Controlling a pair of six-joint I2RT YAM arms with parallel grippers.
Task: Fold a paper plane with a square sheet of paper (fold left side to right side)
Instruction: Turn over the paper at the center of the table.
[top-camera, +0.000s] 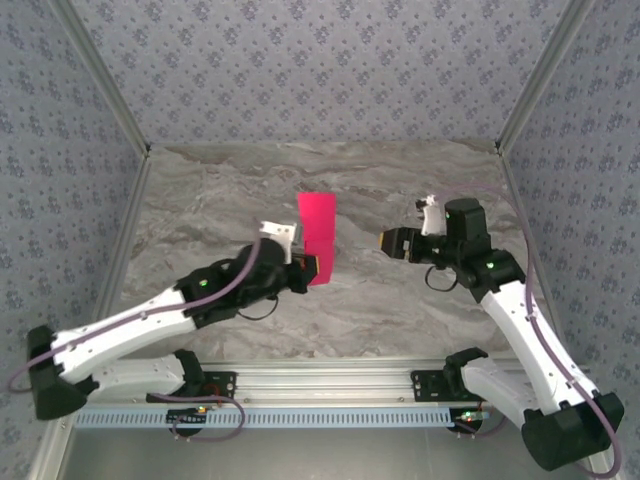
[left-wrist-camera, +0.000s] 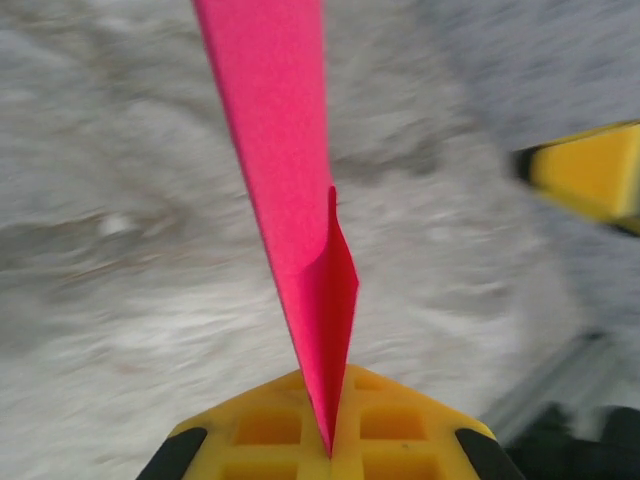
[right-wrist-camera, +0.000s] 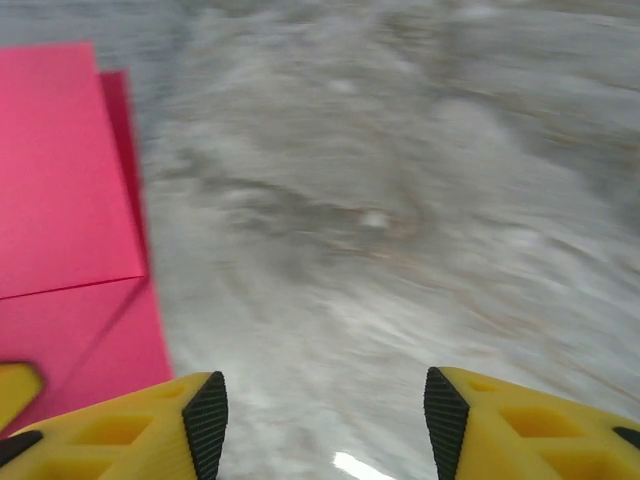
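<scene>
Closed left claw (left-wrist-camera: 330, 445) pinches the near end of the folded pink sheet of paper (left-wrist-camera: 290, 200) at the middle of the worktop (top-camera: 220, 200), while the right claw (right-wrist-camera: 325, 410) stands open to its right, apart from it.

The paper (top-camera: 318, 230) is being gripped at its near end by the left gripper (top-camera: 304, 268); the right gripper (top-camera: 384, 241) is being held apart, over the table (top-camera: 200, 200).

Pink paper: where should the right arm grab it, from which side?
Likely the free far end of the pink paper, from its right: the left gripper pinches the near end, and the sheet stands on edge, face toward the open right gripper.
</scene>
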